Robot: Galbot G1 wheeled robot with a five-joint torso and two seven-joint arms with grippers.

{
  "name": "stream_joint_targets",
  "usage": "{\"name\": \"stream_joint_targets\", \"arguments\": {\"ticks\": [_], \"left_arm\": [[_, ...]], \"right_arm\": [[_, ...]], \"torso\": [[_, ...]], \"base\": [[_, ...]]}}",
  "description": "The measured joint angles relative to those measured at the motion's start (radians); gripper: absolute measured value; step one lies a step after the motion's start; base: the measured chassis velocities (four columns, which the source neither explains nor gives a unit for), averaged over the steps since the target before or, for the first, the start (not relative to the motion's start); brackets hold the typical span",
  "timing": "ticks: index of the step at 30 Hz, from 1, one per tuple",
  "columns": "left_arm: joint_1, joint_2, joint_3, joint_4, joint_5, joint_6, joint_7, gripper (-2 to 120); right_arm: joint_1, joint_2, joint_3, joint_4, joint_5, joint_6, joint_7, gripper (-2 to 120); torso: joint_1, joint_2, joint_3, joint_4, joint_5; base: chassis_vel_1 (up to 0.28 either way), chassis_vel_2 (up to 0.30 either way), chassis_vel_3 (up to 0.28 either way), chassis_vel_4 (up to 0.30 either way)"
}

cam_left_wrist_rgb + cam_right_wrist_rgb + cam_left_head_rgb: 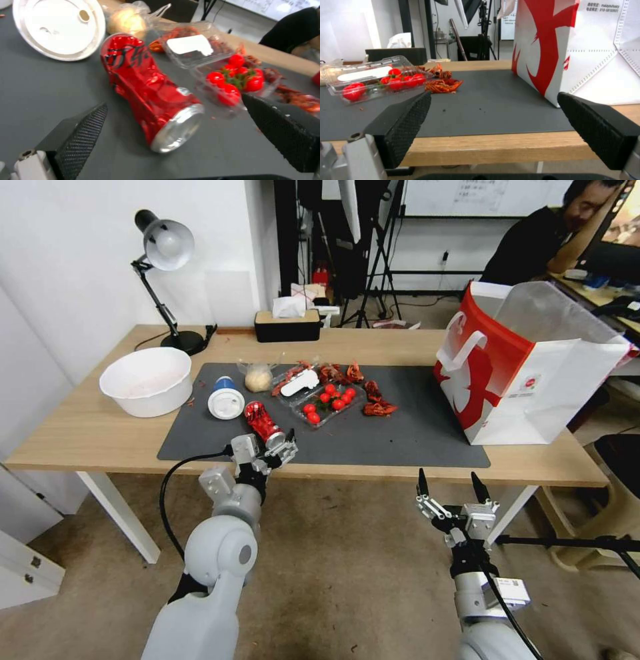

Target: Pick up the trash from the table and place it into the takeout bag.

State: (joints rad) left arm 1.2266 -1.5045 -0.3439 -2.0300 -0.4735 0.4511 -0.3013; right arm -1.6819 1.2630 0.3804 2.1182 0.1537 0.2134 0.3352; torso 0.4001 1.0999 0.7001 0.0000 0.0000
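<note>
Left gripper (pixel 283 443) at red drink can (pixel 150 92); right gripper (pixel 452 485) idle.

Left fingers (pixel 80 140) spread wide, released; the dented can lies on its side on the dark mat (pixel 413 437) between them, untouched. Right fingers (pixel 403 120) likewise spread, before the table edge (pixel 493 147), takeout bag (pixel 527 360) beyond.

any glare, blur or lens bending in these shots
Head view: wide-lens bending, the table edge bows and the takeout bag leans outward. Left wrist view: bright glare on the crushed red drink can, the tomatoes behind it soft; the left hand straddles the can, open. Right wrist view: the right hand's fingers loom large.
</note>
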Motion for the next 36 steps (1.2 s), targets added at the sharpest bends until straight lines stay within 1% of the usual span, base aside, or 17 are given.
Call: {"name": "stream_joint_targets", "arguments": {"ticks": [7,24,34,36], "left_arm": [[-0.016,-0.004,-0.001,0.022,0.012,0.011,-0.012,100],[-0.039,-0.02,0.015,0.075,0.067,0.008,-0.012,100],[-0.052,-0.021,0.012,0.107,0.092,0.005,-0.014,91],[-0.055,-0.021,0.011,0.111,0.094,0.004,-0.014,87]], "right_arm": [[0.004,0.008,0.0,-0.003,-0.002,-0.005,0.001,94],[0.003,0.015,-0.002,-0.005,-0.003,-0.004,0.004,89],[0.003,0.017,-0.003,-0.005,-0.005,-0.002,0.005,86],[0.003,0.018,-0.003,-0.005,-0.006,-0.002,0.005,86]], "torso": [[0.0,0.0,0.0,0.0,0.0001],[0.0,0.0,0.0,0.0,0.0001],[0.0,0.0,0.0,0.0,0.0],[0.0,0.0,0.0,0.0,0.0001]], "base": [[0.0,0.0,0.0,0.0],[0.0,0.0,0.0,0.0],[0.0,0.0,0.0,0.0],[0.0,0.0,0.0,0.0]]}}
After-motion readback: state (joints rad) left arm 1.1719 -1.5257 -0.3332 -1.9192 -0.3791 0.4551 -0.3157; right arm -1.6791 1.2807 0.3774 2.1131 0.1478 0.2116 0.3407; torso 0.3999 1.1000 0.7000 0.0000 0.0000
